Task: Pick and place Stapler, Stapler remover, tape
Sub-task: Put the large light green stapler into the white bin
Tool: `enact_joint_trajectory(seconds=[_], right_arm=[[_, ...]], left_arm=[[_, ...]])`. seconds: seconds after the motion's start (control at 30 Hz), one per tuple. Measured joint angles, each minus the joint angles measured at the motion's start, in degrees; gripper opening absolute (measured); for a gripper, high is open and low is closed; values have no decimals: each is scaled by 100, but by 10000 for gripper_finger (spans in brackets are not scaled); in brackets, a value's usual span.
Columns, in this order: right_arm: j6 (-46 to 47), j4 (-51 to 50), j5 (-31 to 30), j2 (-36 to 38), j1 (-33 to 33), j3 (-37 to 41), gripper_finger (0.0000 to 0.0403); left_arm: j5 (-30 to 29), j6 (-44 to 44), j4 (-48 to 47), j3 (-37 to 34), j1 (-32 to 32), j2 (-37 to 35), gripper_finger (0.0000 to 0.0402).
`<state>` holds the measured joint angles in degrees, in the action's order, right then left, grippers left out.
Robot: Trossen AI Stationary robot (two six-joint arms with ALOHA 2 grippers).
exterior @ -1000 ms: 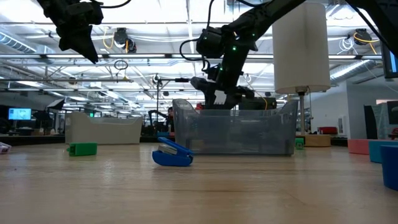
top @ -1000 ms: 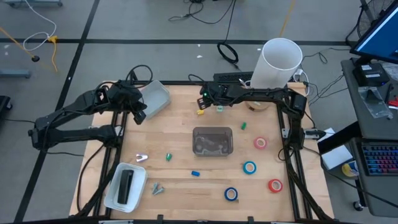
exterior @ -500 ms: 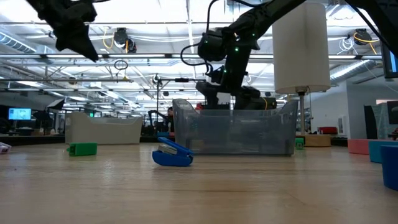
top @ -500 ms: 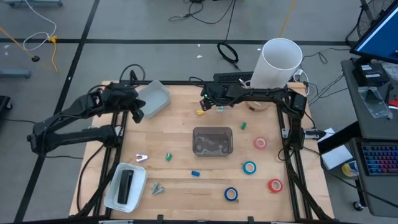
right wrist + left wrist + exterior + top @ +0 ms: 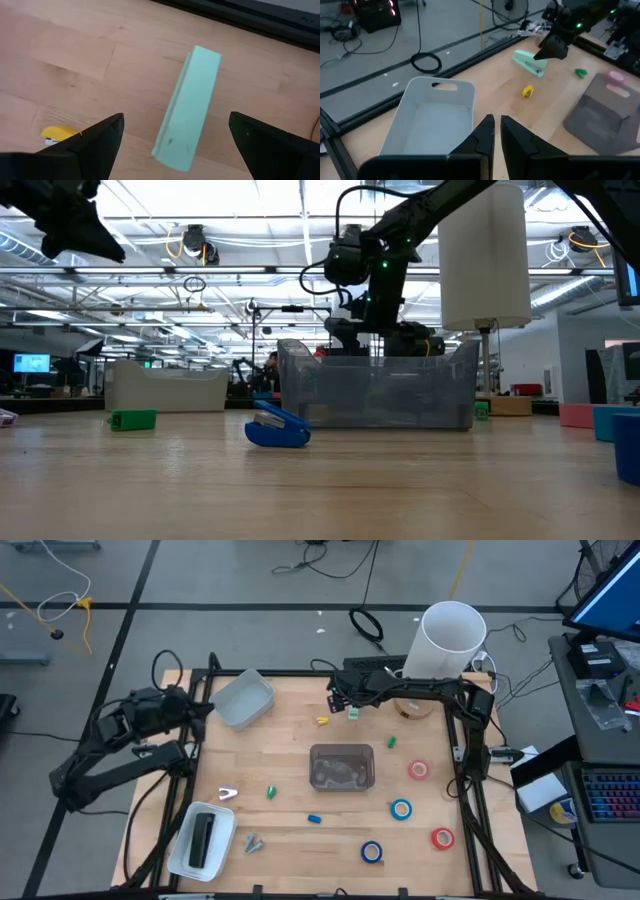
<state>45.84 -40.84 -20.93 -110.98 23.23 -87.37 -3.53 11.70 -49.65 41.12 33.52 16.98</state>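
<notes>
The right pincer (image 5: 172, 145) hangs spread wide over the mint-green stapler (image 5: 187, 107), which lies flat on the counter (image 5: 290, 740) near its far edge, a small yellow piece (image 5: 59, 134) just beside it. The left pincer (image 5: 496, 131) is pressed together beside the empty grey bin (image 5: 432, 117). Four tape rolls (image 5: 401, 808) lie apart at the counter's right.

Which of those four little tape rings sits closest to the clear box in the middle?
The teal-blue tape roll, just off the clear box's front right corner; the others lie farther from it.

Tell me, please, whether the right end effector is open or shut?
Open: the right end effector has its fingers spread wide above the mint-green stapler, touching nothing.
</notes>
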Motion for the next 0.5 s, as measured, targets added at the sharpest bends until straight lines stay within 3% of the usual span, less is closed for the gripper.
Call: enact_joint_trajectory(seconds=[0.5], right_arm=[[302, -233, 15, -2, 41, 0, 356]], left_arm=[[91, 36, 386, -362, 0, -108, 31]])
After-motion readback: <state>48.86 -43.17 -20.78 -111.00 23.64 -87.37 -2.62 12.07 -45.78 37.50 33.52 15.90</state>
